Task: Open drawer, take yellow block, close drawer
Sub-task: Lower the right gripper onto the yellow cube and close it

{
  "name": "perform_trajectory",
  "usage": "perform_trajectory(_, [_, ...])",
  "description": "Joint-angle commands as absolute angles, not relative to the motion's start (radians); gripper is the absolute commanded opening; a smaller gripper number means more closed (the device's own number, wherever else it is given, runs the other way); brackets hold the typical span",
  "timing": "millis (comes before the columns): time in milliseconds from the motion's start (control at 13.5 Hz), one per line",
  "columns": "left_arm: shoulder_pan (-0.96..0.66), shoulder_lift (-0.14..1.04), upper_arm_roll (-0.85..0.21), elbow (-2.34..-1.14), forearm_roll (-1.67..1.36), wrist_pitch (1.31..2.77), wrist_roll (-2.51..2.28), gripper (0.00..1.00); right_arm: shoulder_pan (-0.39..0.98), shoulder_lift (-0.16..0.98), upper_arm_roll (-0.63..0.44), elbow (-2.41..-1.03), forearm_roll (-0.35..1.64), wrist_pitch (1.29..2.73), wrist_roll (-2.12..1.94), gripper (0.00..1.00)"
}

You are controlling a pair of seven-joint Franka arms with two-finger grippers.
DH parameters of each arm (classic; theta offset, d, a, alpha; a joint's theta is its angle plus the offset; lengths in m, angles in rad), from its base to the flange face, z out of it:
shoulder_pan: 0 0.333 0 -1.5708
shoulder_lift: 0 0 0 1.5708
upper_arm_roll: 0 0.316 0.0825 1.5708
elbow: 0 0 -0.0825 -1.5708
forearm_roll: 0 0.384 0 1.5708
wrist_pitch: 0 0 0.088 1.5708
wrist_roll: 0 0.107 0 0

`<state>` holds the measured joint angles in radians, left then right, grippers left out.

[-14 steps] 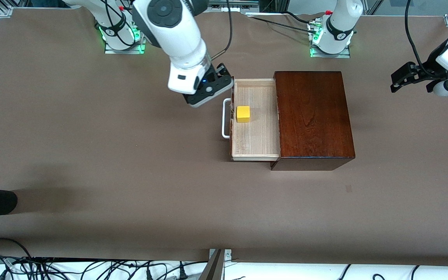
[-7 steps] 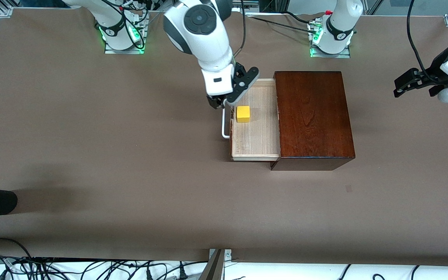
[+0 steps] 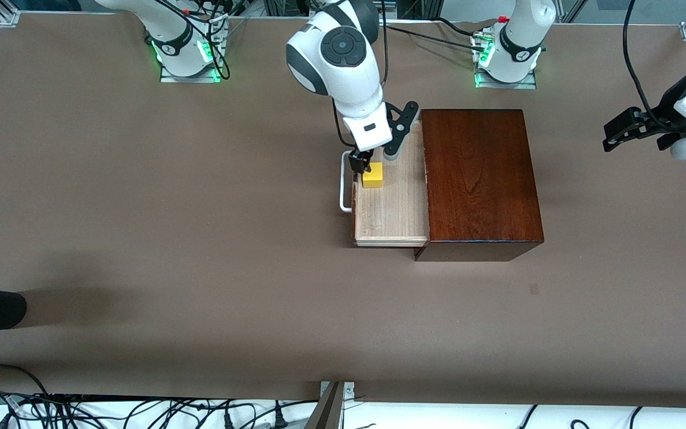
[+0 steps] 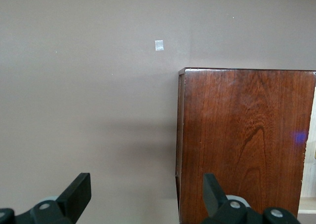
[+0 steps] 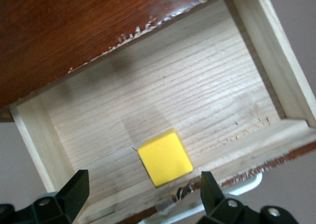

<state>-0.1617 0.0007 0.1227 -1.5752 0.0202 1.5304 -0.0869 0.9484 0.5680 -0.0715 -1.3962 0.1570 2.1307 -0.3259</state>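
Table [image 3: 140, 208]: brown, carries box [image 3: 480, 179] with drawer [image 3: 393, 214] pulled out.
Right pincer [image 3: 365, 162]: spread, directly over block [image 3: 372, 175].
Left pincer [image 4: 143, 194]: spread, waiting off the box's end.

We see glossy white arm shells with dark grey round joint caps, black two-finger grippers, black cables, and green-lit bases with red buttons.

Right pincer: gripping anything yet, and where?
Nothing held. The right pincer is open over the yellow block in the drawer, fingers not touching it.
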Motion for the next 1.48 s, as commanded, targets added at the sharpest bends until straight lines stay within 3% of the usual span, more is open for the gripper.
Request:
perform_trajectory(0, [-0.153,0.015,0.118,-1.543,0.026,1.523,-0.083,1.00,0.966,0.598,-0.084,-1.361,0.129,2.131,-0.403,1.00])
perform_trajectory(444, [-0.153,0.015,0.118,-1.543,0.026,1.523,-0.083,1.00,0.965,0.624,-0.086,-1.365,0.100,2.131,-0.581,1.00])
perform_trajectory(1407, [-0.153,0.015,0.118,-1.543,0.026,1.523,-0.083,1.00,0.982,0.687,-0.086,-1.371,0.032,2.198,-0.578,1.00])
